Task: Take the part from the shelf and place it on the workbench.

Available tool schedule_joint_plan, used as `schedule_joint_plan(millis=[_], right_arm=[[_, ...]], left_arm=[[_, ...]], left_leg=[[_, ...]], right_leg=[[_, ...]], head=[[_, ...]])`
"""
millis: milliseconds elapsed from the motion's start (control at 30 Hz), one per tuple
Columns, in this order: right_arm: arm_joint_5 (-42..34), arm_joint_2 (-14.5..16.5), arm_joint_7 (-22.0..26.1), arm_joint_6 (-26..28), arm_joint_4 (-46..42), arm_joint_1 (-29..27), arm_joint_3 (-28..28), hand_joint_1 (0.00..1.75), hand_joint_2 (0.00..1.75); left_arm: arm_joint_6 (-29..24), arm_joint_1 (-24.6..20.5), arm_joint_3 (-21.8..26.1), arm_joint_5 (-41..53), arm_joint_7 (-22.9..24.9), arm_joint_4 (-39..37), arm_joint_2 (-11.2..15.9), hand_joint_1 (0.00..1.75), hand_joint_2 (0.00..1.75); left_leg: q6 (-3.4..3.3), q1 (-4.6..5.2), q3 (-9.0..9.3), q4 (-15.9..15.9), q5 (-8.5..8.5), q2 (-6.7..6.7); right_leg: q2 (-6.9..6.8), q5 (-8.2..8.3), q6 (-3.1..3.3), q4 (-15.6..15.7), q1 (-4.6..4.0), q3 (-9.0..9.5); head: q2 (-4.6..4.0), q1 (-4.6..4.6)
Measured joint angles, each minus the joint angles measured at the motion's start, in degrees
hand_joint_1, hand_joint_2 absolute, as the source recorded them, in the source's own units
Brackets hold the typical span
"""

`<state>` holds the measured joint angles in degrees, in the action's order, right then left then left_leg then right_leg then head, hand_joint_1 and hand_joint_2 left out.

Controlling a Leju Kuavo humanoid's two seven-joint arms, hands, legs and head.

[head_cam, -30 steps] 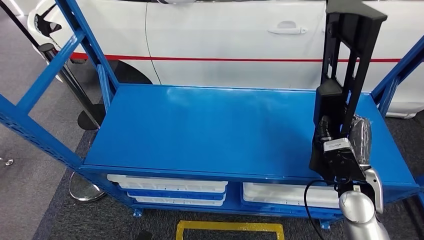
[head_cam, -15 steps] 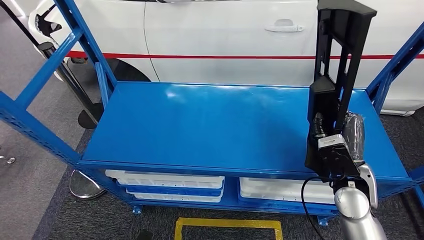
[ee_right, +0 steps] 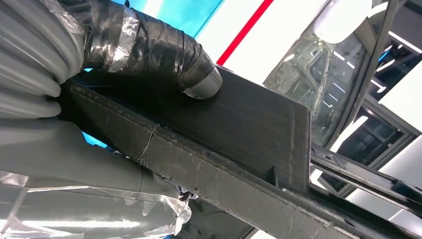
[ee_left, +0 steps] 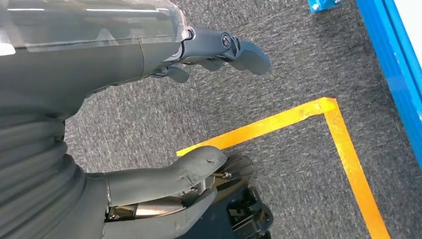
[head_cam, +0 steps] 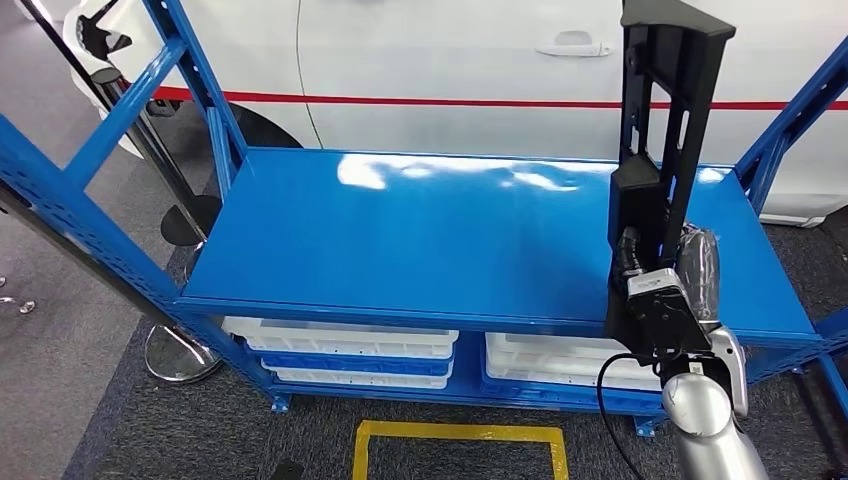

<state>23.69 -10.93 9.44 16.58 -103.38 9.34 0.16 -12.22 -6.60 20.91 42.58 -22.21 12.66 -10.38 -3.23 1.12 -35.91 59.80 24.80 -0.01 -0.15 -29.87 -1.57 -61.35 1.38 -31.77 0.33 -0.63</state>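
Black tall part (head_cam: 660,130) stands upright at frame right, right hand (head_cam: 690,290) gripping its lower end over the blue surface (head_cam: 420,240); top-heavy, so it could tip if released crooked; left hand (ee_left: 199,114) spread, holding nothing.

— What's that arm made of?
— The right arm (head_cam: 710,435) is a smooth silver tube with a black cable (head_cam: 607,400) looping beside it and a black camera box (head_cam: 664,310) at the wrist.
— And the hands?
— The left hand (ee_left: 149,124) is matt grey with a ribbed cover, a clear shell and small screws. The right hand (ee_right: 99,64) has a thumb wrapped in glossy black tape.
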Motion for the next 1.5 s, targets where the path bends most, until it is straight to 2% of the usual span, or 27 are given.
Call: schedule_joint_plan(millis=[100,133,200,267,300,333,367,467,533,600,667,700,767,800,833,867,933,1000,1133,1167,1233,1300,1333,1367,1400,1433,1500], right_arm=[[0.00,0.07,-0.01,0.01,0.07,0.01,0.05,1.75,1.75],[0.00,0.08,-0.01,0.01,0.07,0.07,0.07,1.75,1.75],[0.01,0.11,0.00,0.01,0.07,0.19,0.08,1.75,1.75],[0.02,0.19,0.01,0.01,0.07,0.22,0.11,1.75,1.75],[0.02,0.22,0.01,0.00,0.07,0.21,0.13,1.75,1.75],[0.02,0.26,0.01,0.01,0.07,0.20,0.14,1.75,1.75],[0.02,0.27,0.01,0.00,0.07,0.19,0.15,1.75,1.75],[0.02,0.28,0.01,0.00,0.07,0.21,0.15,1.75,1.75],[0.03,0.31,0.00,0.01,0.07,0.22,0.18,1.75,1.75],[0.04,0.40,-0.01,0.02,0.07,0.18,0.27,1.75,1.75],[0.04,0.50,-0.01,0.04,0.07,0.13,0.37,1.75,1.75],[0.04,0.52,-0.01,0.07,0.07,0.13,0.40,1.75,1.75],[0.04,0.55,-0.02,0.09,0.07,0.05,0.48,1.75,1.75],[0.04,0.55,-0.03,0.10,0.07,-0.04,0.51,1.75,1.75],[0.04,0.55,-0.05,0.10,0.07,-0.14,0.55,1.75,1.75],[0.04,0.55,-0.06,0.10,0.07,-0.21,0.59,1.75,1.75],[0.04,0.55,-0.06,0.10,0.07,-0.21,0.65,1.75,1.75],[0.04,0.57,-0.07,0.11,0.05,-0.18,0.74,1.75,1.75],[0.05,0.62,-0.07,0.15,0.02,-0.09,0.85,1.75,1.75],[0.05,0.63,-0.07,0.15,0.02,0.03,0.86,1.75,1.75],[0.05,0.65,-0.07,0.16,0.02,0.31,0.87,1.75,1.75],[0.05,0.68,-0.07,0.16,0.04,0.45,0.87,1.75,1.75],[0.04,0.69,-0.08,0.16,0.05,0.49,0.87,1.75,1.75],[0.04,0.69,-0.08,0.16,0.07,0.53,0.87,1.75,1.75],[0.04,0.70,-0.08,0.16,0.07,0.56,0.87,1.75,1.75],[0.04,0.70,-0.08,0.17,0.07,0.60,0.87,1.75,1.75],[0.05,0.70,-0.08,0.19,0.07,0.70,0.87,1.75,1.75]], left_arm=[[-0.02,0.04,0.10,-0.01,0.00,0.00,-0.01,0.00,1.75],[-0.02,0.05,0.11,-0.01,0.00,0.00,-0.01,0.00,1.75],[-0.03,0.04,0.14,-0.01,0.00,0.00,-0.02,0.00,1.75],[-0.04,0.07,0.15,-0.01,0.00,0.00,-0.02,0.00,1.75],[-0.04,0.10,0.15,-0.01,0.00,0.00,-0.02,0.00,1.75],[-0.04,0.12,0.16,-0.01,0.00,0.00,-0.02,0.00,1.75],[-0.04,0.14,0.16,-0.01,0.00,0.00,-0.02,0.00,1.75],[-0.04,0.06,0.16,-0.01,0.00,0.00,-0.01,0.00,1.75],[-0.03,0.02,0.17,-0.02,0.01,0.00,-0.01,0.00,1.75],[-0.02,0.05,0.20,-0.03,0.05,0.00,-0.01,0.00,1.75],[-0.02,0.02,0.22,-0.03,0.09,0.00,-0.01,0.00,1.75],[-0.02,-0.02,0.22,-0.03,0.09,0.00,-0.02,0.00,1.75],[-0.02,-0.07,0.22,-0.03,0.09,0.00,-0.03,0.00,1.75],[-0.02,-0.05,0.22,-0.03,0.10,0.00,-0.04,0.00,1.75],[-0.02,-0.01,0.22,-0.03,0.11,0.00,-0.04,0.00,1.75],[-0.02,0.03,0.22,-0.03,0.13,0.00,-0.05,0.00,1.75],[-0.01,0.04,0.22,-0.02,0.15,0.00,-0.08,0.00,1.75],[-0.01,-0.01,0.23,-0.01,0.17,0.00,-0.10,0.00,1.75],[-0.05,0.07,0.25,-0.01,0.26,0.00,-0.08,0.00,1.75],[-0.05,0.10,0.26,-0.01,0.28,0.00,-0.08,0.00,1.75],[-0.04,0.07,0.27,-0.01,0.38,0.00,-0.09,0.00,1.75],[-0.04,0.02,0.27,0.01,0.50,0.00,-0.09,0.00,1.75],[-0.04,0.02,0.26,0.03,0.55,0.00,-0.09,0.00,1.75],[-0.04,0.03,0.26,0.04,0.58,0.00,-0.10,0.00,1.75],[-0.04,0.01,0.26,0.06,0.60,0.00,-0.10,0.00,1.75],[-0.05,-0.03,0.26,0.07,0.61,0.00,-0.10,0.00,1.75],[-0.09,-0.22,0.27,0.09,0.62,0.00,-0.09,0.00,1.75]], left_leg=[[0.80,0.05,-0.51,0.59,-0.29,-0.08],[1.15,-0.04,-0.84,1.09,0.16,-0.11],[1.90,-0.38,-2.36,4.73,3.11,-0.15],[2.52,-0.86,-4.81,11.46,7.22,-0.16],[2.68,-1.06,-5.65,14.17,8.32,-0.15],[2.71,-1.17,-5.70,15.27,8.37,-0.15],[2.61,-1.22,-4.71,14.27,7.39,-0.16],[1.66,-0.94,1.75,3.74,3.47,-0.26],[1.17,-0.42,3.86,-0.20,2.99,-0.35],[0.65,-0.14,4.04,-1.26,2.28,-0.35],[0.07,-0.29,4.18,-2.81,1.03,-0.12],[-0.21,-0.43,4.11,-3.49,0.42,0.00],[-0.55,-0.38,3.39,-3.55,-0.16,0.11],[-0.61,-0.36,2.88,-3.29,-0.32,0.13],[-0.57,-0.36,2.34,-2.92,-0.43,0.15],[-0.51,-0.40,1.77,-2.47,-0.51,0.16],[-0.29,-0.53,0.60,-1.26,-0.54,0.16],[0.19,-0.44,-0.52,0.09,-0.47,0.06],[1.40,-0.41,-1.66,1.29,-0.79,-0.12],[1.78,-0.54,-2.09,2.09,0.14,-0.16],[2.46,-0.90,-3.62,6.46,4.43,-0.19],[2.94,-1.25,-5.15,12.78,8.87,-0.17],[3.03,-1.38,-5.22,14.80,9.68,-0.17],[3.00,-1.44,-4.44,15.10,9.35,-0.17],[2.84,-1.46,-2.78,13.61,8.22,-0.18],[2.53,-1.42,-0.23,10.41,6.78,-0.20],[1.89,-1.13,4.79,2.93,5.66,-0.25]], right_leg=[[0.15,0.23,0.94,0.44,-0.10,-0.38],[0.12,0.49,1.37,0.45,-0.06,-0.56],[0.00,1.05,2.17,0.59,0.04,-1.00],[-0.05,1.49,2.50,0.58,-0.11,-1.58],[-0.07,1.70,2.53,0.57,-0.19,-1.86],[-0.06,1.89,2.47,0.56,-0.24,-2.11],[-0.05,2.05,2.41,0.56,-0.27,-2.29],[-0.05,2.45,1.99,0.58,-0.27,-2.53],[-0.07,2.89,1.36,0.76,-0.05,-2.66],[-0.04,3.38,0.50,1.17,0.17,-2.75],[0.03,2.38,-0.01,0.59,0.15,-3.16],[0.09,0.78,-0.09,-1.12,0.05,-3.84],[0.16,-3.44,-0.14,-7.27,-0.03,-6.10],[0.17,-4.89,-0.24,-10.37,-0.04,-7.13],[0.16,-5.28,-0.38,-12.10,0.01,-7.51],[0.13,-4.65,-0.55,-11.90,0.12,-6.95],[0.00,-1.91,-0.95,-6.15,0.45,-3.27],[0.10,-0.27,-0.80,-1.15,0.37,-0.39],[0.30,0.25,0.97,-0.24,0.14,-0.89],[0.22,0.68,1.44,-0.14,0.15,-1.24],[0.07,1.62,2.18,0.02,0.16,-2.16],[0.02,2.50,2.40,0.00,-0.05,-3.29],[-0.01,2.94,2.39,-0.01,-0.17,-3.88],[-0.03,3.38,2.36,-0.03,-0.28,-4.47],[-0.04,3.82,2.30,-0.04,-0.37,-5.01],[-0.03,4.24,2.22,-0.04,-0.44,-5.49],[-0.02,5.06,1.85,0.06,-0.48,-6.09]], head=[[0.00,-0.01],[0.00,-0.03],[0.00,-0.06],[0.00,-0.08],[0.00,-0.08],[0.00,-0.08],[0.00,-0.08],[0.00,-0.07],[0.00,-0.08],[0.00,-0.07],[0.00,-0.04],[0.00,-0.02],[0.00,0.02],[0.00,0.01],[0.00,0.01],[0.00,0.01],[0.00,0.01],[0.00,0.01],[0.00,-0.02],[0.00,-0.05],[0.00,-0.11],[0.00,-0.15],[0.00,-0.16],[0.00,-0.16],[0.00,-0.16],[0.00,-0.16],[0.00,-0.14]])
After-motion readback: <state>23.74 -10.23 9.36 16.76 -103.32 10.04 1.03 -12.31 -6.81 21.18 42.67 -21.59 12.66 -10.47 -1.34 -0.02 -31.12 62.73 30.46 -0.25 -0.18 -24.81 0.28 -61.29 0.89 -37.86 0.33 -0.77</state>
